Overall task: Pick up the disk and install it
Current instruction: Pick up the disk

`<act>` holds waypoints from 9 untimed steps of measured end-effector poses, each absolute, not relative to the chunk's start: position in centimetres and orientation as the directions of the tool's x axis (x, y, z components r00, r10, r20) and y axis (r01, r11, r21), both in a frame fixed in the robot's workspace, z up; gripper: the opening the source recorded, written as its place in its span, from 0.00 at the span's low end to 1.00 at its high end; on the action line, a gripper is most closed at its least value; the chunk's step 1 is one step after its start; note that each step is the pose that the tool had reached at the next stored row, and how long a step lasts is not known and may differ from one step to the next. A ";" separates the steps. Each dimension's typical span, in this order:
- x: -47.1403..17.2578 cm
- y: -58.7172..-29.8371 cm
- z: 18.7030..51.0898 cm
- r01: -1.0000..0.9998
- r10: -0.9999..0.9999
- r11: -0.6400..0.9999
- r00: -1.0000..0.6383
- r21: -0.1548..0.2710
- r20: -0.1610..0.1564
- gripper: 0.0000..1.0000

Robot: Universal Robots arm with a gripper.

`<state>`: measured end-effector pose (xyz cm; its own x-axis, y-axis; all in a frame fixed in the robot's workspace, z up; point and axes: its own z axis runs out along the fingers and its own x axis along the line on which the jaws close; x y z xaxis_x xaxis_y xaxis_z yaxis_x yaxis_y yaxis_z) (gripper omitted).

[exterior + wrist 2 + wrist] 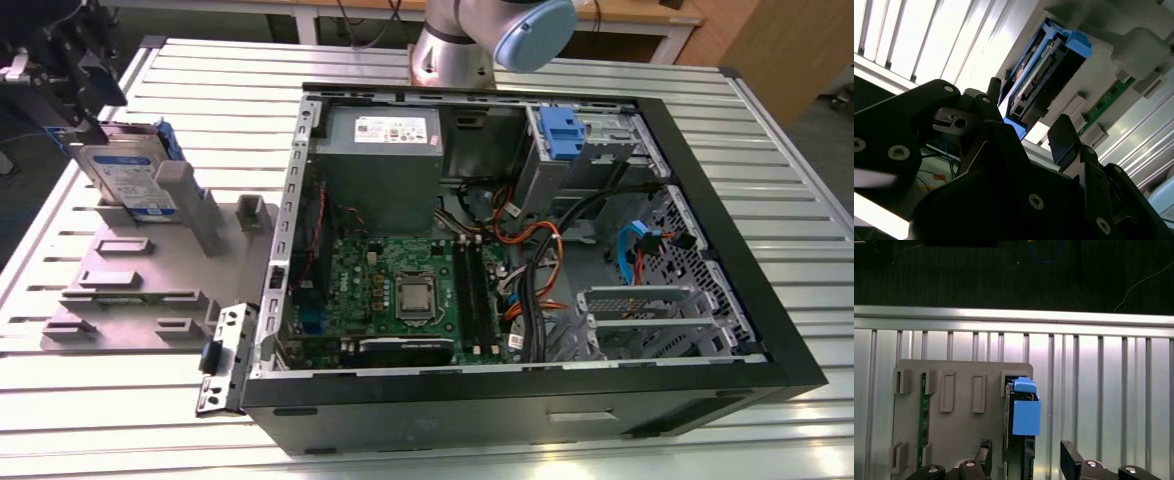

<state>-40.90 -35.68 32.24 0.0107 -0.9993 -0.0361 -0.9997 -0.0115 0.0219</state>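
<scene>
The disk (130, 172) stands on edge in a slot of the grey holder plate (127, 290) at the exterior view's left, its blue-and-white label facing out and blue carrier frame around it. My gripper (83, 110) hangs just above its top edge. In the first wrist view the disk's blue carrier (1026, 416) lies between my two black fingers (1072, 460), with a gap on each side. My gripper (1027, 457) is open. The second wrist view shows the same: the disk (1046, 75) sits ahead of the open gripper (1029, 120).
An open computer case (534, 395) takes up the middle of the slatted metal table (214, 90), with a grey power-supply box (380, 150), motherboard (400, 285), cables and a blue drive bay (561, 130). A green circuit strip (922, 415) stands in another holder slot.
</scene>
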 end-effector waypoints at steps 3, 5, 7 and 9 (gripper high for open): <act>-40.9 -35.7 31.9 -1.000 -0.999 -0.011 0.011 0.022 -0.036 0.65; -40.9 -35.7 31.6 -1.000 -0.999 -0.011 0.011 0.022 -0.036 0.65; -40.9 -35.7 31.4 -1.000 -0.999 -0.011 0.011 0.022 -0.036 0.65; -40.9 -35.7 31.3 -1.000 -0.999 -0.011 0.011 0.022 -0.036 0.65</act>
